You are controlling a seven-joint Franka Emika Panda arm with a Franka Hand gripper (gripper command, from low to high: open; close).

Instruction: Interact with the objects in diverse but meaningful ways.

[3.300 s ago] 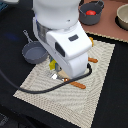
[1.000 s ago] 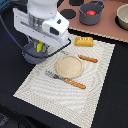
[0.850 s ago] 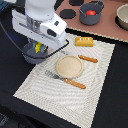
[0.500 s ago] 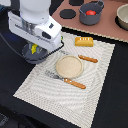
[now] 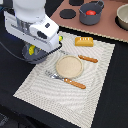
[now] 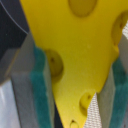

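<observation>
1. My claw [image 6: 75, 75] is clamped on the cheese wedge [image 6: 82, 50]: in the wrist view the yellow wedge with round holes fills the frame, point down, pressed between two teal pads [image 6: 42, 85] on grey fingers.
2. In the exterior view I only catch a bit of yellow [image 5: 31, 50] under the arm's white body [image 5: 32, 25], so the cheese hangs at the exterior view's left, above the dark pan [image 5: 37, 54] sitting off the mat's corner.
3. The arm's body is bulky and leans over that corner, partly hiding the claw from this camera.
4. Below lies a pale woven placemat [image 5: 60, 95] on a black table [image 5: 112, 105].
5. A round tan plate [image 5: 69, 66] sits mid-mat, a fork [image 5: 65, 80] on its near side and a knife [image 5: 82, 57] on its far side, both orange-handled.
6. The bread loaf [image 5: 84, 41] lies near the mat's far edge.
7. Further back, a tomato [image 5: 91, 12] rests in a grey pot [image 5: 91, 17] on a reddish-brown board [image 5: 107, 30].
</observation>
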